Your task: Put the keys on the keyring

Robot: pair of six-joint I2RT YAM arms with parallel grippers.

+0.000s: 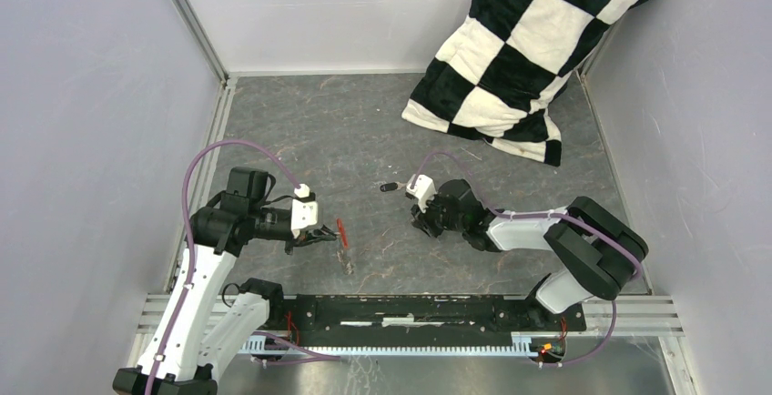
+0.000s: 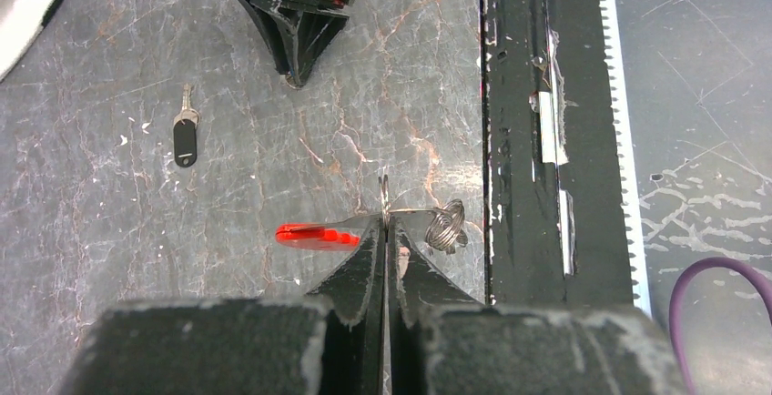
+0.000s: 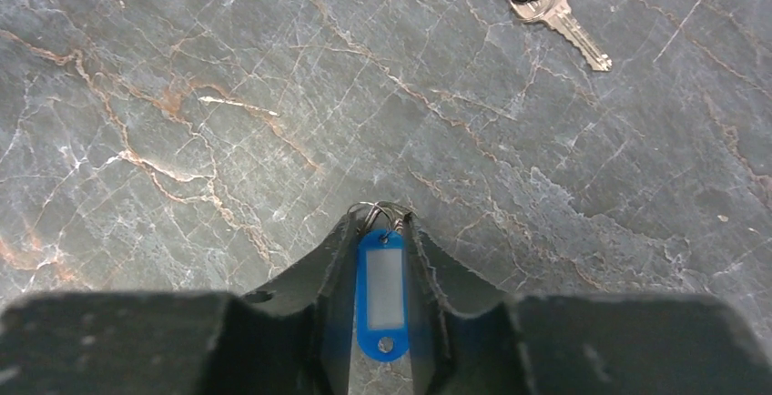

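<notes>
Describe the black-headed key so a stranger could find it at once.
Start at the checkered pillow in the table's far right corner and come forward. Just left of the right gripper, a small key lies loose on the grey tabletop. Its head is black, whereas the other key's tag is blue and sits between that gripper's fingers.

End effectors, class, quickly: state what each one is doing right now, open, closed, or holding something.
Left end effector: closed, holding the keyring.
Right end effector: closing on the blue key.

Grey marbled worktop (image 1: 364,122) carries a black-headed key (image 1: 389,187) near its centre and a checkered cushion (image 1: 528,49) at the far-right corner
</notes>
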